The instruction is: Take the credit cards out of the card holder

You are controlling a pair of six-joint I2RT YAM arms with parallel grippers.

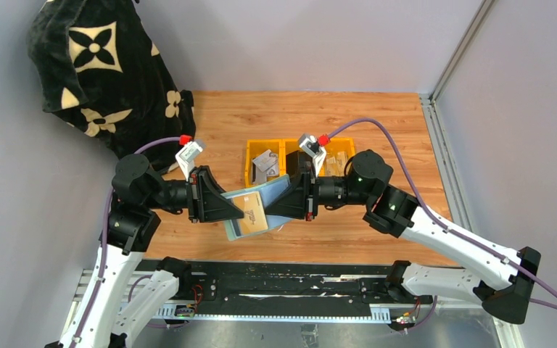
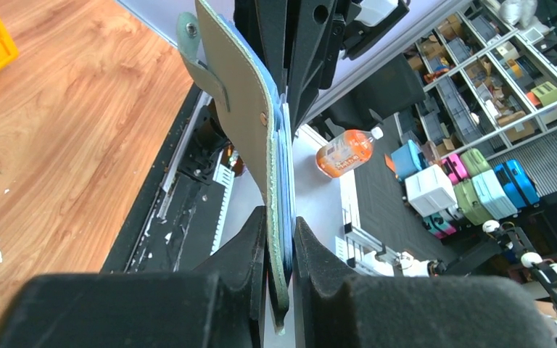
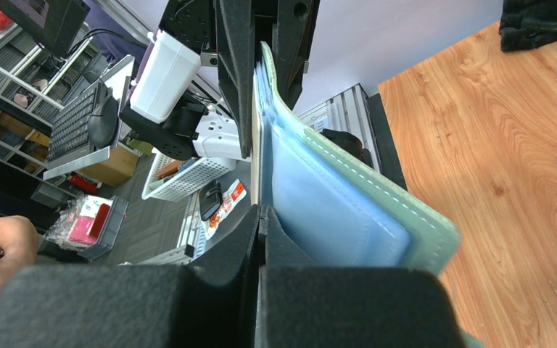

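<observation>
The left hand (image 2: 281, 223) is clamped narrow on the lower edge of the card holder (image 2: 243, 94), its sage-green cover and grey-blue pockets squeezed together between the pads, while the right hand (image 3: 260, 217) is pinched fully closed on what looks like the thin pale edge of the tan credit card (image 1: 254, 212), the blue pockets lying just outside its fingers. The holder hangs open in the air between the two hands, above the near part of the counter (image 1: 377, 123), with the tan card showing on its inner face; whether other cards sit in the pockets cannot be told. The holder is light and soft: the cover bows in the left wrist view, so it will likely flex and twist if pulled, and it is best gripped on the stitched edge well away from the pocket mouths. The card is light, stiff and slick, so a firm pinch on its exposed end and a straight pull along the pocket should serve; a skewed pull may jam it or let it slip. Behind stand yellow bins (image 1: 250, 156), and a black patterned cloth (image 1: 101, 72) fills the far left corner
</observation>
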